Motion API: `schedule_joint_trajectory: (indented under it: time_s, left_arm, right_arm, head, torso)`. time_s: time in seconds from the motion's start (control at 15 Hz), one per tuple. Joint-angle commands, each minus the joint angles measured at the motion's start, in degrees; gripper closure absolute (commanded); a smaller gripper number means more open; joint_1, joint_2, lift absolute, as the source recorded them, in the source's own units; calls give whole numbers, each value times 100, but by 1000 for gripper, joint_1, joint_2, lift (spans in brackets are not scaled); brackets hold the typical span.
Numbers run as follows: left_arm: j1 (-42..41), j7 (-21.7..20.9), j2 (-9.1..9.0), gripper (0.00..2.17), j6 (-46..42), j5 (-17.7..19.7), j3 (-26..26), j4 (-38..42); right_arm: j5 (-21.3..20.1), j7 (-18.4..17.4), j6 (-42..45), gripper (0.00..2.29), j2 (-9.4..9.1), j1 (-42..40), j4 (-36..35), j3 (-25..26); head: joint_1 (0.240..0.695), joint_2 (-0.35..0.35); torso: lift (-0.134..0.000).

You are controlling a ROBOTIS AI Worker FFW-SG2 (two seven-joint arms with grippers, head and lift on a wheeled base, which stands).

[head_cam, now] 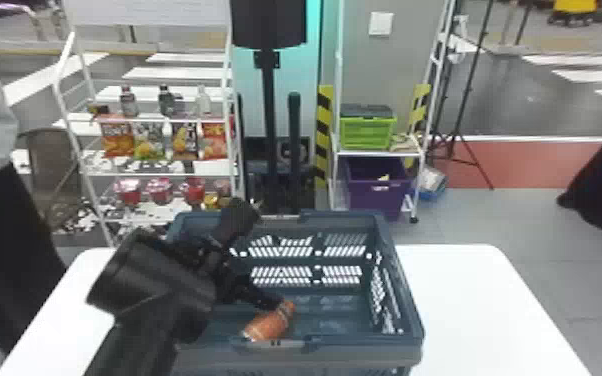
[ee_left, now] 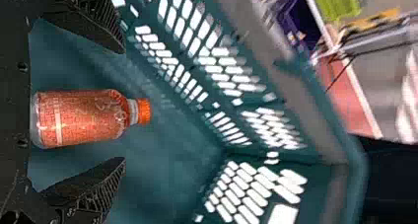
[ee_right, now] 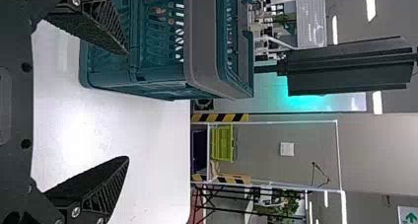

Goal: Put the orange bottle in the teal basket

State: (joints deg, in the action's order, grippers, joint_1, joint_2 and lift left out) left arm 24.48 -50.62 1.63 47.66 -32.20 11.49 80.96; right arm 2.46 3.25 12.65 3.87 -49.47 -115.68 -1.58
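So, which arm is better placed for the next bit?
Left, I'd say: its open end effector is inside the basket, close to the bottle, and probably only backing out remains. The right one is outside, near the table.

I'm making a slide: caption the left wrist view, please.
Bottle in the teal basket, left claw open around it.

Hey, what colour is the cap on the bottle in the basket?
The cap is bright orange; it shows best in the left wrist view.

Matt plastic teal basket [head_cam: 360, 354] — smooth plastic orange bottle [ee_left: 84, 118] — smooth, faintly glossy tabletop [ee_right: 98, 125]
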Motion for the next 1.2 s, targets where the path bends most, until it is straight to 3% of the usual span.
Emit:
schedule_joint_trajectory:
  time_s: [0.0,0.27,0.6,0.73,0.87,1.0,1.13]
  left_arm:
    - [-488,69,-5,130,416,170,-437,1150]
    - [-1314,439,-172,124,1066,952,-1193,2855]
    - [-2800,992,-178,124,1330,1611,-1975,4728]
    - [-3538,1256,-178,124,1277,2156,-2441,5448]
    - [-4250,1370,-178,124,820,2569,-2836,5844]
    - [-4979,1555,-178,124,-270,3088,-3179,5923]
    - [-5665,1739,-178,124,-1623,3378,-3329,5870]
  right_arm:
    - [0,0,-31,134,8,-1,-43,0]
    - [9,0,-49,134,52,-45,-157,18]
    - [44,26,-31,134,219,-133,-376,-53]
    - [62,26,4,134,325,-151,-447,-97]
    - [79,26,4,134,368,-160,-491,-114]
    - [88,26,4,134,412,-168,-570,-141]
    - [88,26,21,134,430,-177,-649,-167]
  head:
    - [499,0]
    - [499,0]
    - [499,0]
    - [499,0]
    - [499,0]
    - [499,0]
    - [499,0]
  torso:
    - [0]
    - [0]
    - [0]
    - [0]
    - [0]
    - [0]
    - [0]
